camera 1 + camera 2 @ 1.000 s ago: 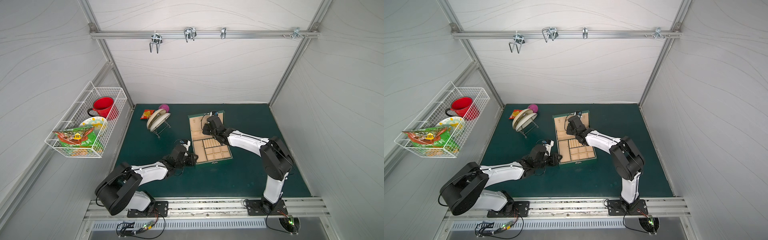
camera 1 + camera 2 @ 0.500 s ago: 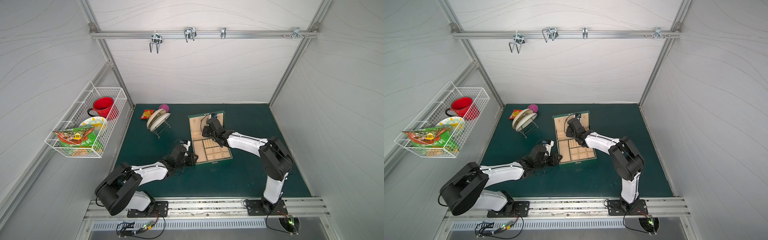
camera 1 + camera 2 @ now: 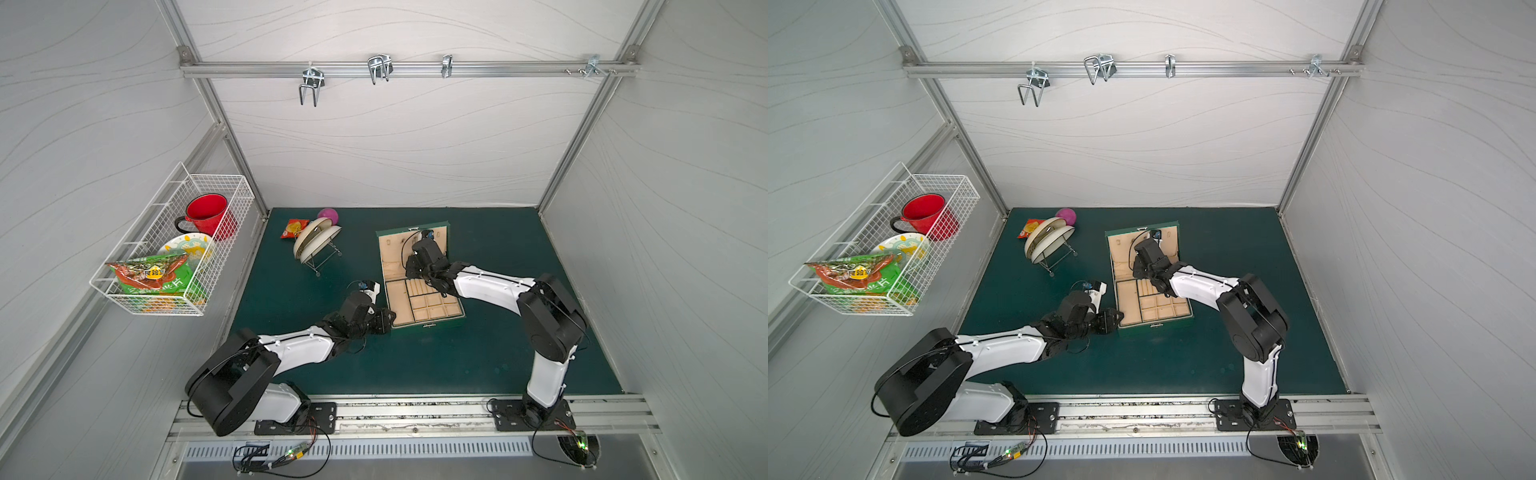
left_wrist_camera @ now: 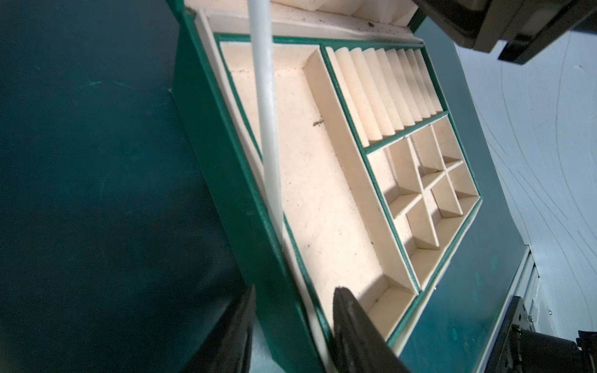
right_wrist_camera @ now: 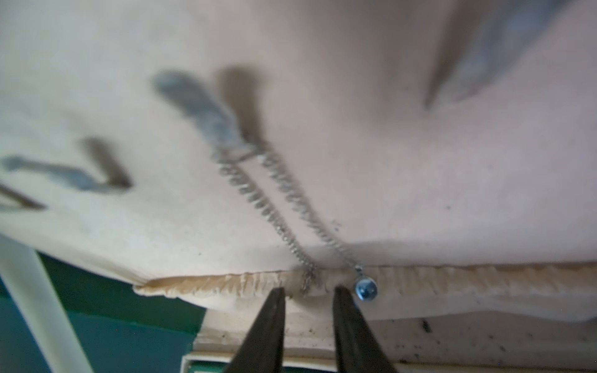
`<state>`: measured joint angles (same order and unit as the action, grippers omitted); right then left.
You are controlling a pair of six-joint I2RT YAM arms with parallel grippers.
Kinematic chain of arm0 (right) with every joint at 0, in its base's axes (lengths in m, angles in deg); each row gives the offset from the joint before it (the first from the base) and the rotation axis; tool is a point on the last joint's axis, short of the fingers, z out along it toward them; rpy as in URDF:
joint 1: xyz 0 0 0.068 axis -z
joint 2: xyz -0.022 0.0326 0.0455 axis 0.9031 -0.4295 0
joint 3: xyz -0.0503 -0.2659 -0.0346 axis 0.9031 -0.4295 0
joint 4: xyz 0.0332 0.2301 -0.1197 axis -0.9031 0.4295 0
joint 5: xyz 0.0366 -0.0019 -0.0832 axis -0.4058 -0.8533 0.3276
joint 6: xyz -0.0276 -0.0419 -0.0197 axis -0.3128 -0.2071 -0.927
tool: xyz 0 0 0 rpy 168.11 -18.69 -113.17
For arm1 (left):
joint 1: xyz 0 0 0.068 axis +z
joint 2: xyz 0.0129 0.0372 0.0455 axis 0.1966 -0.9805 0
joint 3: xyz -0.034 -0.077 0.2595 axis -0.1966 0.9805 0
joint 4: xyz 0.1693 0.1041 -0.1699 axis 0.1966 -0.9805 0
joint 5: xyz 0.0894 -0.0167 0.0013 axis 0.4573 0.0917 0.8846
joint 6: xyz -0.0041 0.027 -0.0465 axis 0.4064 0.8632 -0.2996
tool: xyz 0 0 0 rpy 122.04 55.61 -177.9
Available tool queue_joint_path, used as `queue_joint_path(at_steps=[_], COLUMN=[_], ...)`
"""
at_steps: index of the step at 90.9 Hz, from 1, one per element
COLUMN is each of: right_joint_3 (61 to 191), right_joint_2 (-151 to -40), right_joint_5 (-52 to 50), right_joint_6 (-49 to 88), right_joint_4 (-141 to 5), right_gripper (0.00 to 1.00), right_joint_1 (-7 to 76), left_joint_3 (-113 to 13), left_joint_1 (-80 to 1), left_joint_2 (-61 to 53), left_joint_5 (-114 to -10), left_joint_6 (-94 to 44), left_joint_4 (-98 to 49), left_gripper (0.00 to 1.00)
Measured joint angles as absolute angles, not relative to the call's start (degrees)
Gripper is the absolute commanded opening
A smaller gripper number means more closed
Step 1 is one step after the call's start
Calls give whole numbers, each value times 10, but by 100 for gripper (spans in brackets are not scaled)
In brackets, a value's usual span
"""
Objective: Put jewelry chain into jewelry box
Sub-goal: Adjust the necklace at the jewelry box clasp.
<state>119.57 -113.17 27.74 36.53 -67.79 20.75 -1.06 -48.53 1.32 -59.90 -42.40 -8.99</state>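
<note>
Jewelry chain hung from a lid hook inside the open jewelry box.
The chain is draped doubled down the beige lid lining, its blue pendant at the gathered pocket edge. The right gripper is poised just before its lower end, jaws apart, nothing gripped. The box is set mid-worktop, its near left wall clamped by the left gripper.

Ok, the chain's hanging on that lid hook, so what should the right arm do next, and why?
Probably ease the right gripper straight back from the jewelry box lid, jaws apart. The jewelry chain is looped over a lid hook and hangs free, its end just off the open jaws, so closing or swinging sideways could snag it. The left gripper straddles the box wall, steadying it.
</note>
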Motion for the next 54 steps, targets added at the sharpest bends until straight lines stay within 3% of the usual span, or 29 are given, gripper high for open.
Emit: queue_joint_path(at_steps=[13,32,54], right_joint_3=[1195,1173,1139], right_joint_2=[-1093,-993,-957], right_joint_5=[251,208,190], right_joint_6=[357,347,312], right_joint_4=[-672,-669,-657], right_gripper=[56,59,43], right_joint_1=[208,208,237], left_joint_3=[-10,-10,-10], left_joint_1=[-485,-485,-485], left_joint_2=[18,21,49], left_joint_5=[-598,-596,-583], left_joint_6=[-424,-422,-412], left_joint_4=[-94,-99,-133], left_gripper=[45,46,47])
